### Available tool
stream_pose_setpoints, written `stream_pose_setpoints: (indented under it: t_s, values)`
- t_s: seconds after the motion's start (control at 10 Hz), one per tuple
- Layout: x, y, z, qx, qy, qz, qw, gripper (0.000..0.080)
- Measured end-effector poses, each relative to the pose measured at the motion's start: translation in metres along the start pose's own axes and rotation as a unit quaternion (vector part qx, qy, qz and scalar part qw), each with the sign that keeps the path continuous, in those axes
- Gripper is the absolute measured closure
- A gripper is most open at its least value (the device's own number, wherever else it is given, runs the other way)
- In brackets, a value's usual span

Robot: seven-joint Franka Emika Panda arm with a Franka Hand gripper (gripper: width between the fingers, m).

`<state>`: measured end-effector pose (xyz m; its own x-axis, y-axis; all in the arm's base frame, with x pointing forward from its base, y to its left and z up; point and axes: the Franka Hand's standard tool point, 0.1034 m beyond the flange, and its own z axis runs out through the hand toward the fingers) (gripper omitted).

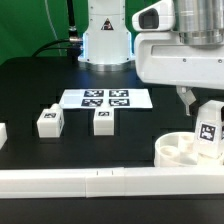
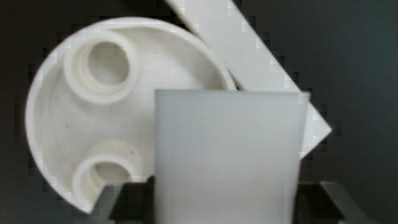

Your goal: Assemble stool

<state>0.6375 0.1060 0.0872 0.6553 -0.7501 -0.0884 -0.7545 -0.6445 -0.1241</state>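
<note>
Early days on this one, by the look of it. The held leg (image 1: 208,131) is being gripped by the hand (image 1: 203,108), with the fingers clamped on its sides. It's standing upright in a socket of the disc (image 1: 178,150), at the disc's edge on the exterior view's right. In the wrist view the held leg (image 2: 231,150) is blocking a good chunk of the disc (image 2: 80,115). Beside it, one socket (image 2: 107,62) and a second socket (image 2: 107,168) are being shown open, with nothing in them. A third socket isn't being shown at all, probably because it's hidden behind the leg. How far the leg has gone into its hole can't be told from either view.

The disc itself is lying flat on the bench (image 1: 30,90), just beside the rail (image 1: 100,182). Well apart from the disc, toward the exterior view's left, two more legs are being left loose. The near leg (image 1: 103,121) is closer to the disc and the far leg (image 1: 48,121) is farther out. The marker board (image 1: 105,98) is lying just past the near leg, on the side away from the rail.

So as a guess, the first leg is only now being screwed in. No leg is visibly screwed tight yet, and the other two are waiting to be fetched and fitted after it. Most of the job is being counted as left to do.
</note>
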Motion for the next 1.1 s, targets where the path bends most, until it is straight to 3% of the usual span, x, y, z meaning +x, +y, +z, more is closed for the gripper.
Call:
stream_pose_setpoints:
  t_s: [0.3,1.1]
  values:
    - [-0.0004,-0.0015,0.0006,-0.002,0.005,0.123,0.992,0.0464]
    - [-0.0049,-0.0049,0.0024,0.007,-0.014,0.361,0.932,0.0464]
